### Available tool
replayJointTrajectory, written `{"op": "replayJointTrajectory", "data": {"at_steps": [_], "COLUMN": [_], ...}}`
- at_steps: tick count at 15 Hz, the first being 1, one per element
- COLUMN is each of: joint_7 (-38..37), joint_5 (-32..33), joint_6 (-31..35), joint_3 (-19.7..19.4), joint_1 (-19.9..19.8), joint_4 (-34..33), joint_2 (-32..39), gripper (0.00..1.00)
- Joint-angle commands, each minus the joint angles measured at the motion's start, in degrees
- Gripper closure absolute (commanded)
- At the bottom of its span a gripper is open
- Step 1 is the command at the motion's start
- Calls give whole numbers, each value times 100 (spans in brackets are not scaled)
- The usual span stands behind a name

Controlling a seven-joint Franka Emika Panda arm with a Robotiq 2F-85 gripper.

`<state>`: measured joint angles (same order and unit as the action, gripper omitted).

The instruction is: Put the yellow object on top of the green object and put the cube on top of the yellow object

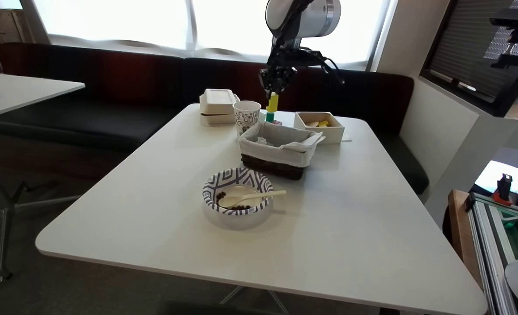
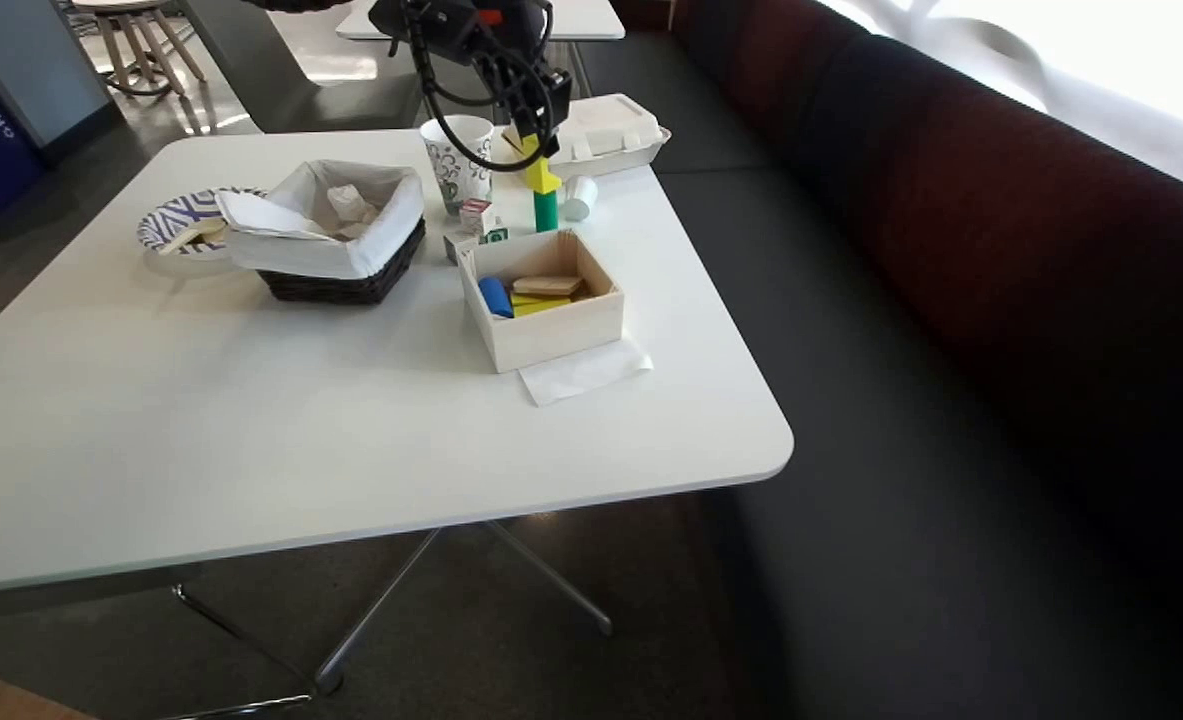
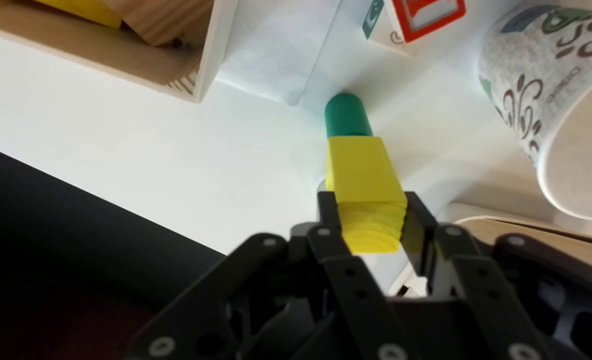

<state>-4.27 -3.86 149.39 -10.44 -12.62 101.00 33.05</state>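
The yellow object (image 3: 366, 170) is a bright yellow wooden block held upright. My gripper (image 3: 371, 210) is shut on its upper part, one finger on each side. The green object (image 3: 347, 116) is a dark green cylinder standing on the table. In both exterior views the yellow object (image 1: 272, 103) (image 2: 541, 172) is right above the green object (image 1: 269, 117) (image 2: 546, 211). I cannot tell whether its weight rests there. The cube (image 3: 421, 22) is a white letter block with red and green marks beside the green object; it also shows in an exterior view (image 2: 476, 215).
A patterned paper cup (image 3: 551, 100) and a white food box (image 2: 601, 135) stand close by. A small white cup (image 2: 579, 198) lies beside the green object. A wooden box (image 2: 551, 335) with blocks, a lined basket (image 1: 280, 148) and a patterned bowl (image 1: 237, 175) are also on the table.
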Motion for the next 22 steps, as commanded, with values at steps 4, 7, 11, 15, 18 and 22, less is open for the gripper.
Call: {"op": "replayJointTrajectory", "data": {"at_steps": [4, 7, 11, 15, 18, 22], "joint_7": [-125, -141, -176, -398, -561, -97], "joint_5": [32, 31, 60, 215, 397, 345], "joint_6": [-188, -190, -250, -601, -1305, -1867], "joint_3": [-9, -14, -40, -192, -276, -47], "joint_1": [24, 30, 58, 200, 301, 144], "joint_4": [-197, -197, -185, -130, 4, 222], "joint_2": [159, 168, 118, -16, -242, -531], "gripper": [91, 46, 18, 0, 0, 0]}}
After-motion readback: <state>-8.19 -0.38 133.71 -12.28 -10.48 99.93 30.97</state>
